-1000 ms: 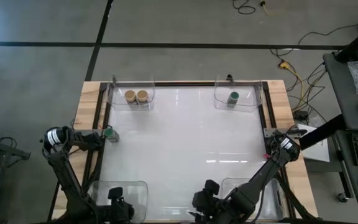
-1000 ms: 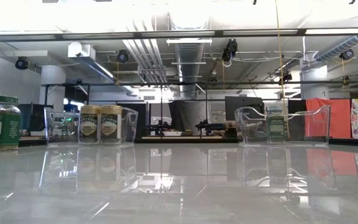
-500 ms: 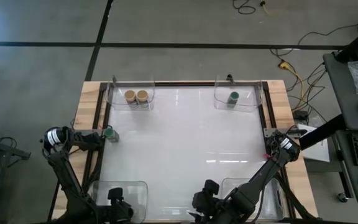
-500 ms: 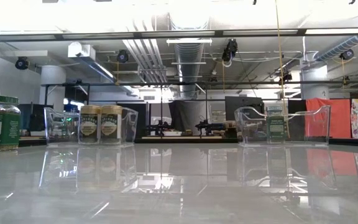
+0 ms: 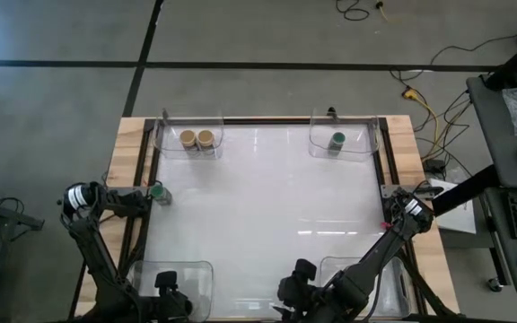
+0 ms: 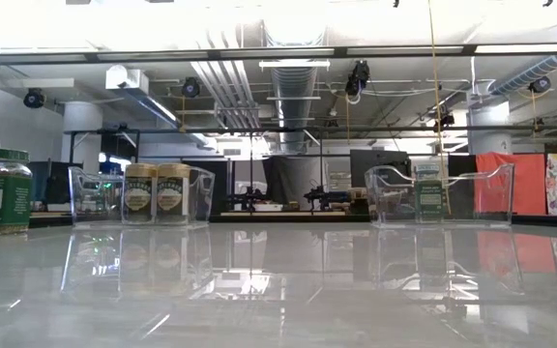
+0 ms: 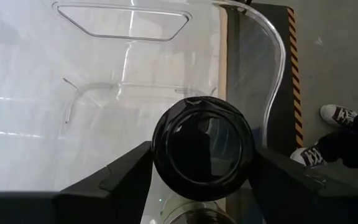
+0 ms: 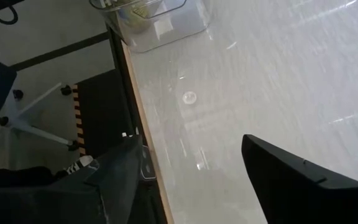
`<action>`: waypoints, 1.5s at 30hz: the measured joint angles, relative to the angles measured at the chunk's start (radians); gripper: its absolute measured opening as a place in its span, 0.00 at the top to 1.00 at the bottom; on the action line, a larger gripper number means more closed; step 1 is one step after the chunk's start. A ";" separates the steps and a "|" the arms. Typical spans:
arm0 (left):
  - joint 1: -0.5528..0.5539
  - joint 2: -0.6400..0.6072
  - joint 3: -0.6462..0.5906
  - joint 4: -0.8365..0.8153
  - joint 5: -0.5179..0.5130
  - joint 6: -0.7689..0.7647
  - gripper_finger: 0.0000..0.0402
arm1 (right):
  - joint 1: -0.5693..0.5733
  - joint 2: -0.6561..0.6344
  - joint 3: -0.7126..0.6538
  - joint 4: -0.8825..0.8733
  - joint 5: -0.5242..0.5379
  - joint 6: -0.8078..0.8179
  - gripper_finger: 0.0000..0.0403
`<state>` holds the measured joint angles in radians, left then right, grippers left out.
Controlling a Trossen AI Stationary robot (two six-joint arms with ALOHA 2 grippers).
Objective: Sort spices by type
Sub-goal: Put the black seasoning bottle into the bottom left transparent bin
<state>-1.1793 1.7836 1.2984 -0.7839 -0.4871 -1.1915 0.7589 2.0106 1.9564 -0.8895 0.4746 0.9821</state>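
The tabletop is glossy white, mirroring the room, with a pale bare-wood border. The tubs are clear, smooth plastic. Between the matt black fingers, a black lid shines glossy, like moulded plastic.

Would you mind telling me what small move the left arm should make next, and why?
Probably lift the left hand straight up out of the near-left tub. The black-lidded jar seems to be inside that tub already, while a green-lidded jar stands loose at the left edge of the table, apart from its match in the far-right tub.
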 joint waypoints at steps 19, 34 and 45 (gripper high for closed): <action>0.001 -0.015 0.000 -0.004 0.030 0.094 0.52 | 0.000 0.000 0.000 -0.019 0.000 0.007 0.35; 0.000 -0.019 0.000 -0.002 0.095 0.153 0.49 | 0.000 0.000 0.000 -0.019 0.026 0.013 0.32; 0.000 -0.026 0.011 -0.002 0.111 0.151 0.42 | -0.002 0.000 0.000 -0.019 0.051 0.012 0.22</action>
<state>-1.1790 1.7573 1.3092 -0.7857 -0.3759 -1.0405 0.7567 2.0106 1.9560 -0.9088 0.5255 0.9939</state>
